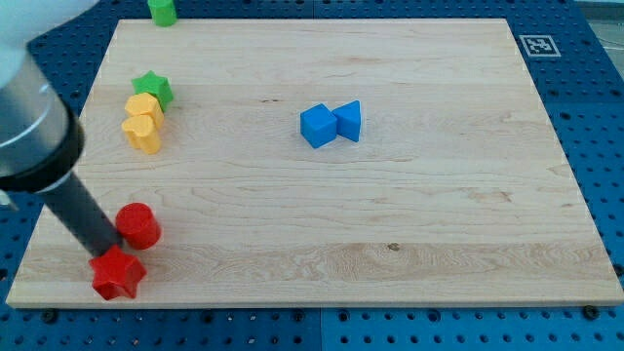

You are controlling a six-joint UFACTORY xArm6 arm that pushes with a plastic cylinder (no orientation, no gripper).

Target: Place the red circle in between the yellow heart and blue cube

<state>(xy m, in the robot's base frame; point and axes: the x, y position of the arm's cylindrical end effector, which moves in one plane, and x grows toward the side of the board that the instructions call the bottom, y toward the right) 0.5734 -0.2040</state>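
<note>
The red circle (138,224) lies near the board's lower left. The yellow heart (141,134) sits at the left, below a second yellow block (144,107). The blue cube (317,126) is at the board's middle, touching a blue wedge-shaped block (349,120) on its right. My tip (104,253) ends the dark rod coming from the view's upper left. It stands just left of the red circle, touching or almost touching it, and right above a red star (119,274).
A green star (154,89) sits above the yellow blocks. A green block (162,11) rests at the board's top edge. The wooden board (409,224) lies on a blue perforated table, with a marker tag (537,45) at the upper right.
</note>
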